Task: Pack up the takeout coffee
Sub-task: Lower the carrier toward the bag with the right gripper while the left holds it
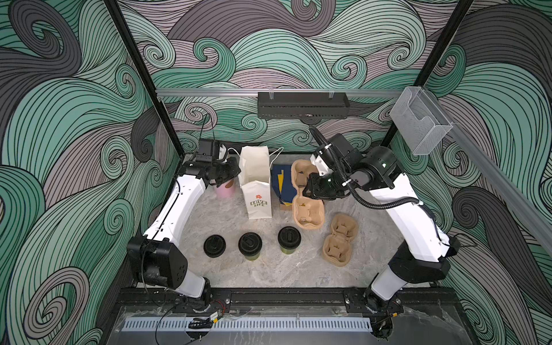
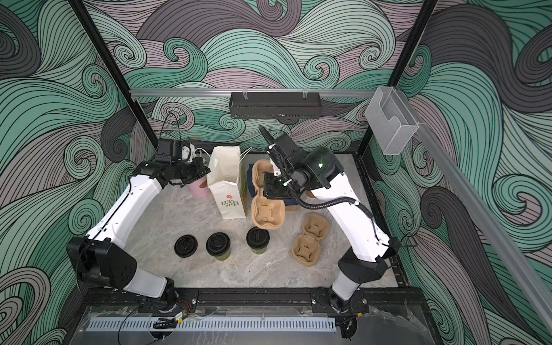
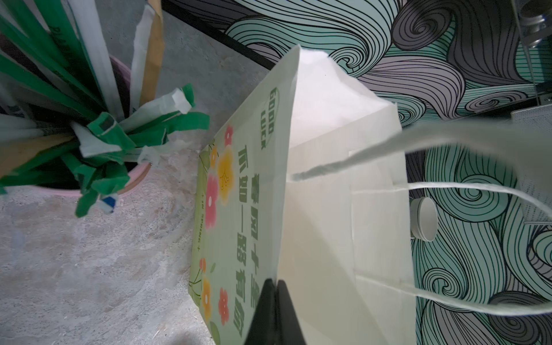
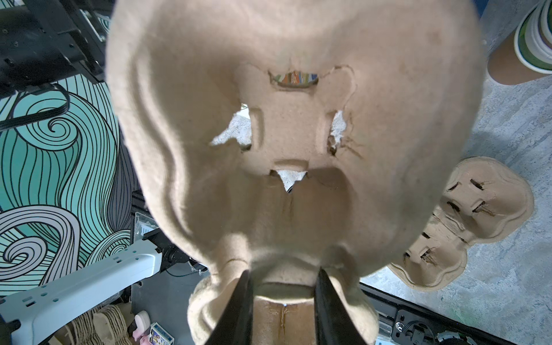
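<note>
Pulp carrier [image 1: 307,212] is clamped in your right gripper [image 1: 309,188]. The wrist view shows its fingers [image 4: 245,301] gripping either side of the ridge between the two wells. The carrier hangs tilted just right of the bag [image 1: 257,179], and you can't tell whether its low end touches the table [image 1: 268,274]. Your left gripper [image 3: 276,282] has its jaws together, pinching the bag's rim on the side facing the pink cup [image 1: 224,191] of straws. The bag stands upright at the back with its mouth open. Your two lidded cups [image 1: 250,246] [image 1: 289,240] stand upright on the table near the front. They are apart from each other and well apart from both grippers. A loose lid [image 1: 214,245] lies just left of them. A spare carrier [image 1: 340,239] lies flat to their right.
</note>
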Controlling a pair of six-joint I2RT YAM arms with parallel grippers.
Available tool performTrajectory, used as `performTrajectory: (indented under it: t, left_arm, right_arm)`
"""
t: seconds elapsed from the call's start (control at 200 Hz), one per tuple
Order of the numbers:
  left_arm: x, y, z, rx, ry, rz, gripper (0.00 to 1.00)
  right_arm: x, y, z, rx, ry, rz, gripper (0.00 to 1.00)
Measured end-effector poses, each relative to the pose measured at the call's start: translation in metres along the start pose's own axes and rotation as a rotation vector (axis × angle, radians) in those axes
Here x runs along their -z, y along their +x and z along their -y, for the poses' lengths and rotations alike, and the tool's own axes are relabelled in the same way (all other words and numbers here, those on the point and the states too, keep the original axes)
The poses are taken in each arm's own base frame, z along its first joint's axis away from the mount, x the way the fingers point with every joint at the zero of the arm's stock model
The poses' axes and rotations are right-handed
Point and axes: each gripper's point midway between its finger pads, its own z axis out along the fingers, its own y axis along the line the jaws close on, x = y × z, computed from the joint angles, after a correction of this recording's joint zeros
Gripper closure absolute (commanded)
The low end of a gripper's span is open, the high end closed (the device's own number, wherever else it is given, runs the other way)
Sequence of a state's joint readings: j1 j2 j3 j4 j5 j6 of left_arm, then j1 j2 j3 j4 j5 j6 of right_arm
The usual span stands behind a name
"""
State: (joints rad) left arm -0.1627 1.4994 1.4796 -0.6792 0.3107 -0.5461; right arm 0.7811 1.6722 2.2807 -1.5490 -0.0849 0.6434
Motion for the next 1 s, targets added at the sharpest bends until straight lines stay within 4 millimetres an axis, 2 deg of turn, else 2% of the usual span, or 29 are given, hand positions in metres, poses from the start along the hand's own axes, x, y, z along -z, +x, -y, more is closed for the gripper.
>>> performTrajectory:
  t: [0.18, 0.415, 0.665, 0.85, 1.001]
  left_arm:
    - [-0.001, 0.017, 0.017, -0.001, 0.049, -0.003, 1.00]
    - [0.013, 0.028, 0.036, -0.001, 0.115, 0.034, 1.00]
    - [0.020, 0.032, 0.052, 0.026, 0.174, 0.070, 1.00]
    - [0.014, 0.046, 0.058, 0.032, 0.191, 0.059, 1.00]
    - [0.010, 0.054, 0.054, 0.049, 0.182, 0.056, 1.00]
  right_arm:
    - [0.007, -0.009, -0.008, 0.001, -0.032, 0.041, 0.73]
    - [0.010, -0.042, -0.035, 0.001, -0.104, 0.130, 0.74]
    - [0.000, -0.073, -0.058, -0.026, -0.170, 0.208, 0.75]
    - [-0.008, -0.099, -0.069, -0.065, -0.199, 0.291, 0.76]
    - [-0.029, -0.122, -0.070, -0.105, -0.173, 0.351, 0.76]
